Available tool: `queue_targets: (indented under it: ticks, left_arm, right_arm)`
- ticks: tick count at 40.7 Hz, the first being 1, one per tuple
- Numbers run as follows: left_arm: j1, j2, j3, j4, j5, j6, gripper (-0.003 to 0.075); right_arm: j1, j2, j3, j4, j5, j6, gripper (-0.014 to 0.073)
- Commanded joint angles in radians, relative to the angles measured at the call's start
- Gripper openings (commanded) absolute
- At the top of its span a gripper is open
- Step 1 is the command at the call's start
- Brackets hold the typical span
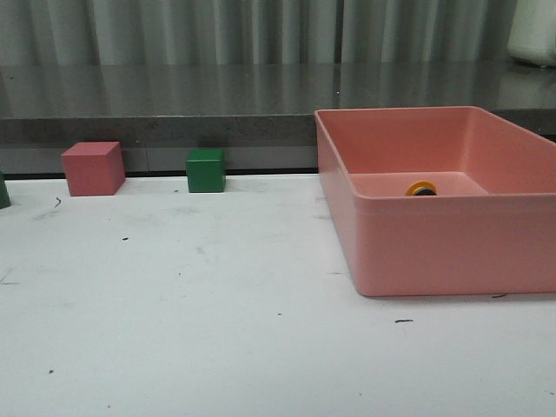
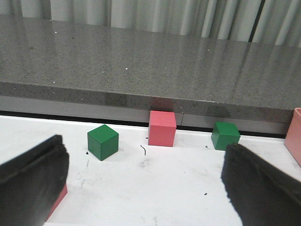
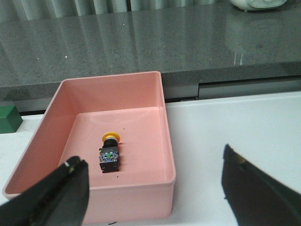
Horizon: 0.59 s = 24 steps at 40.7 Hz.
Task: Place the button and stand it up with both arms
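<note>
Inside the pink bin (image 3: 141, 186) the button (image 3: 109, 153) lies on its side, yellow cap toward the far wall. Our right gripper (image 3: 155, 188) hangs wide open and empty before the bin; the left gripper (image 2: 146, 181) gapes empty too, over the white table (image 1: 217, 330). We should descend straight in, clear of the walls, and close across the black body.

The button (image 1: 421, 188) lies on its side in the bin (image 1: 434, 252), right of two cubes (image 1: 206, 170).
</note>
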Motion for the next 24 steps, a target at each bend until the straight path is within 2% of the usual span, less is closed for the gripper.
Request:
queue_targets:
  ticks: [1, 12, 24]
  left_arm:
    - [-0.001, 0.012, -0.035, 0.000, -0.078, -0.008, 0.0687]
    - [-0.001, 0.012, -0.035, 0.000, -0.078, -0.008, 0.0615]
    - [-0.001, 0.014, -0.035, 0.000, -0.078, -0.008, 0.0564]
  right_arm:
    - [-0.005, 0.037, -0.038, 0.005, -0.115, -0.009, 0.0643]
    - [0.036, 0.406, -0.207, 0.034, -0.088, -0.009, 0.0643]
    - [0.235, 0.813, -0.465, 0.054, -0.025, -0.009, 0.0643]
